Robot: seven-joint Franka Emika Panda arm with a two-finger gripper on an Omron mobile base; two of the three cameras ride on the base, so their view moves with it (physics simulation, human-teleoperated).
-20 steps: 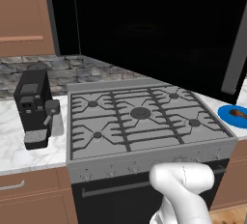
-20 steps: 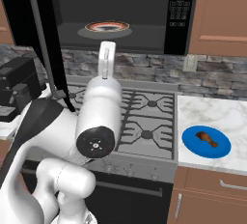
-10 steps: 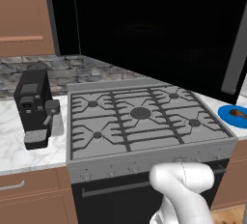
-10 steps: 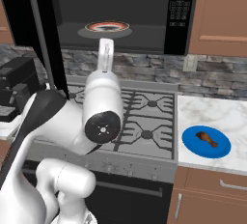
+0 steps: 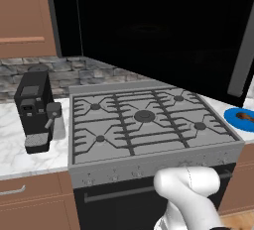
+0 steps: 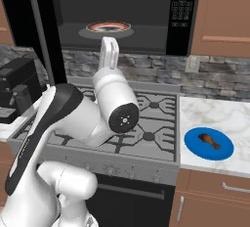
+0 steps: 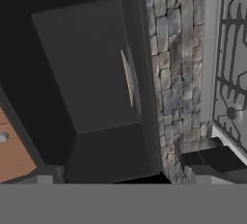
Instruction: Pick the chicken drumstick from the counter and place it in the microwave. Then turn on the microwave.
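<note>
The chicken drumstick (image 6: 209, 141) lies on a blue plate (image 6: 195, 147) on the white marble counter (image 6: 215, 113) right of the stove; the left base view shows the drumstick (image 5: 244, 117) at its right edge. Above the stove the microwave (image 6: 146, 6) stands with its door (image 6: 29, 20) swung open to the left. An orange-rimmed plate (image 6: 108, 27) sits inside it. My gripper (image 6: 110, 50) points forward just below the opening, open, with nothing between its fingers. It is far to the left of the drumstick. The hand view looks into the grey microwave interior (image 7: 87, 68).
The grey gas stove (image 5: 144, 120) lies under my arm. A black coffee machine (image 5: 34, 105) stands on the left counter. The open door's grey handle (image 5: 245, 50) hangs over the stove's left side. The button panel (image 6: 180, 11) is at the microwave's right edge.
My forearm has swung up and to the right, and the hand has risen slightly toward the microwave opening. The drumstick and its plate have not moved.
</note>
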